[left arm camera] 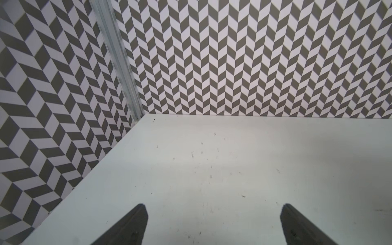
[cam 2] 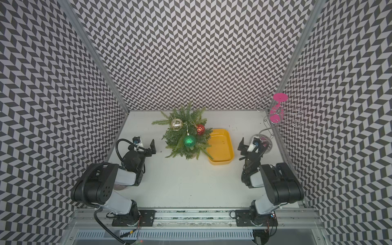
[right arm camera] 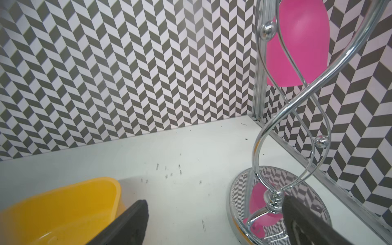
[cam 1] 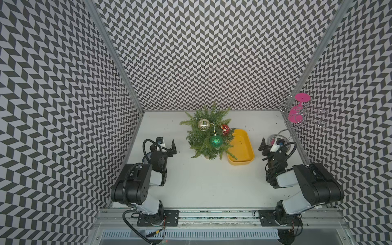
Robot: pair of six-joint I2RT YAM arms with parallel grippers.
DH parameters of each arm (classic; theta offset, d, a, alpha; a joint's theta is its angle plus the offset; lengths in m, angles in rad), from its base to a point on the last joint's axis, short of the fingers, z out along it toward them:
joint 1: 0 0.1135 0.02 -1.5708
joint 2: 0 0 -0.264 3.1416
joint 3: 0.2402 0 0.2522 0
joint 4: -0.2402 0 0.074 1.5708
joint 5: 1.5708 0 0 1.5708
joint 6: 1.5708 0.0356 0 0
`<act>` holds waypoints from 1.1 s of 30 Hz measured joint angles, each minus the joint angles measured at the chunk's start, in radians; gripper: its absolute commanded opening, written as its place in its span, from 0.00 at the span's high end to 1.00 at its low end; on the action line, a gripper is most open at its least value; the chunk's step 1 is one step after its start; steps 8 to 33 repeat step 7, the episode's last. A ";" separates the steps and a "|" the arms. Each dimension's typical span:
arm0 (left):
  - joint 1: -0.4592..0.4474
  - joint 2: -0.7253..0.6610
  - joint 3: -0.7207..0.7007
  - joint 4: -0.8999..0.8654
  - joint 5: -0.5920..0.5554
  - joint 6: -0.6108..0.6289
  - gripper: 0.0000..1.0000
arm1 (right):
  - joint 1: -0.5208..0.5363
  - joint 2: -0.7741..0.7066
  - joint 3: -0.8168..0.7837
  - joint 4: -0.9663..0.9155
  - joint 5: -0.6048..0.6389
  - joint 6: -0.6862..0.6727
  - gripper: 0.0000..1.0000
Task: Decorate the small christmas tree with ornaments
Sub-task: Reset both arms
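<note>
Black-white chevron walls [cam 1: 212, 53], aluminium corner posts [cam 1: 114, 55], scuffed white tabletop [cam 1: 212, 182]

Bright even light, soft shadows; wide-angle warp at edges; wrist-view foregrounds blurred.

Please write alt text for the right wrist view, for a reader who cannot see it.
The right gripper, jaws wide open and empty, faces a white table, with a yellow tray on one side and a chrome spiral stand carrying a pink object on the other. Black-and-white chevron walls stand behind.
</note>
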 measured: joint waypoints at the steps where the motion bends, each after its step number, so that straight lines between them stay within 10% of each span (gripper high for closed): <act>1: -0.007 0.000 -0.004 0.005 -0.007 0.002 0.01 | 0.000 0.000 0.000 0.000 0.000 0.000 0.01; 33: 0.002 0.000 0.000 0.011 -0.006 0.003 0.01 | 0.000 0.003 -0.001 0.015 0.000 0.000 0.01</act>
